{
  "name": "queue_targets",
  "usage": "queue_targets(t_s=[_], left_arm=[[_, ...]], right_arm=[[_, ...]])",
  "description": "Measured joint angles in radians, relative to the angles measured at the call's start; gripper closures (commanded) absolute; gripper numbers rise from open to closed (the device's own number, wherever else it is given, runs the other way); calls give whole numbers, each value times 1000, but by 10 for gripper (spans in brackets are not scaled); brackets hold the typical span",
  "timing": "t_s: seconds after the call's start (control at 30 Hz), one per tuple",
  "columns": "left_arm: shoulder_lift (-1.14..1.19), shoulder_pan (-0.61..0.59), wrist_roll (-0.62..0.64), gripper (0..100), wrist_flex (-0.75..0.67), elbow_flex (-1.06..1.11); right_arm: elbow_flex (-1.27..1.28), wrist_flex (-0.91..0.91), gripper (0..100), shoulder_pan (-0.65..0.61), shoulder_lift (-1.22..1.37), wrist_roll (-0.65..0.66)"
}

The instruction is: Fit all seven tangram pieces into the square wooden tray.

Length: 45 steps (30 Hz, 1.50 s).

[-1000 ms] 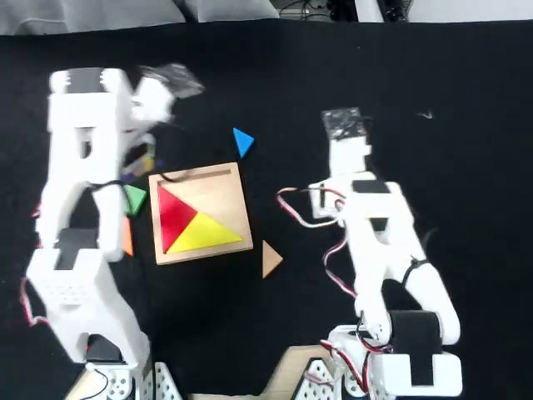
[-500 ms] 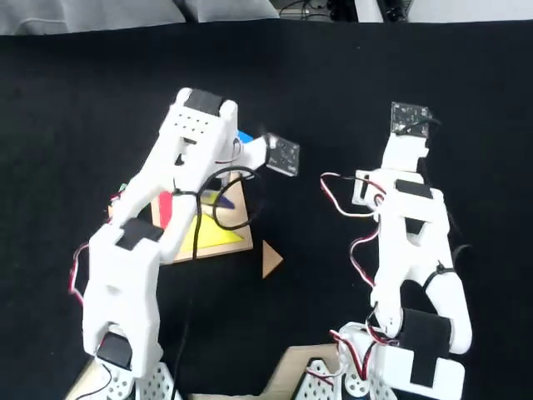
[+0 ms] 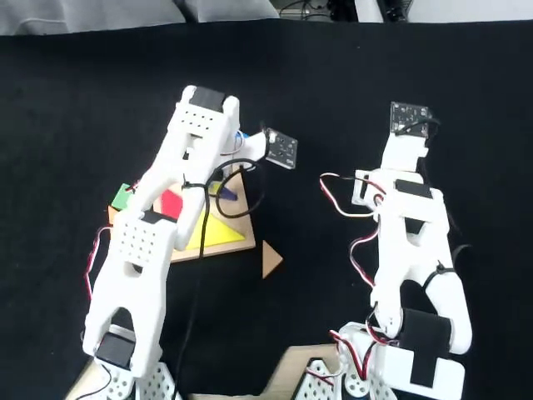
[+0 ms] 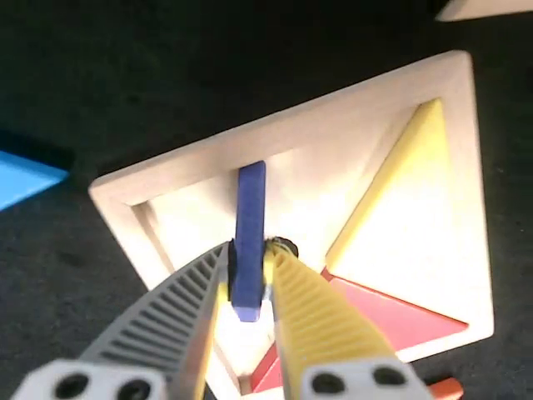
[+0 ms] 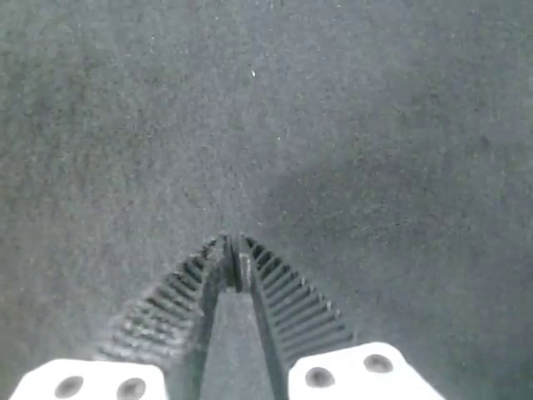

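Left arm (image 3: 196,142) across the tray (image 4: 283,137); blue piece (image 4: 249,233) on edge over its bare wood; bare table (image 5: 350,117) around the right pincer (image 5: 231,254).

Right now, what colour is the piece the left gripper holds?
Dark blue. The piece shows best in the left wrist view.

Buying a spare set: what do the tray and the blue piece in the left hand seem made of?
Tray: pale bare wood, judging by its light matte rim. Blue piece: probably painted wood, flat even colour; plastic is possible.
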Motion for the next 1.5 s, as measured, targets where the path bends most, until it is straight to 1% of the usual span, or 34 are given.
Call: queue_targets(t_s=[0.17, 0.2, 0.27, 0.43, 0.5, 0.67, 0.8, 1.0, 1.17, 1.37, 1.5], left_arm=[[18, 0, 0, 963, 0, -31], [18, 0, 0, 949, 0, -31], [18, 0, 0, 894, 0, -31], [18, -3, 0, 705, -9, -74], [18, -5, 0, 678, -9, -95], [18, -9, 0, 715, -9, -124], [20, -34, 0, 737, -9, -196], [84, -98, 0, 740, -18, -264], [150, -104, 6, 740, -58, -304], [166, -104, 63, 740, -61, -466], [166, -112, 71, 740, -61, -496]], right_arm=[[0, 0, 986, 0, 0, 0], [0, 0, 986, 0, 0, 0], [0, 0, 986, -2, 0, 0], [0, 0, 986, -20, 0, 2], [0, 0, 986, -17, 0, 2], [0, 0, 986, -17, 0, 2], [0, 0, 986, -17, 0, 2], [0, 0, 986, -20, 0, 2], [0, 0, 986, -20, 0, 2], [0, 0, 986, -20, 0, 2], [0, 0, 986, -20, 0, 2]])
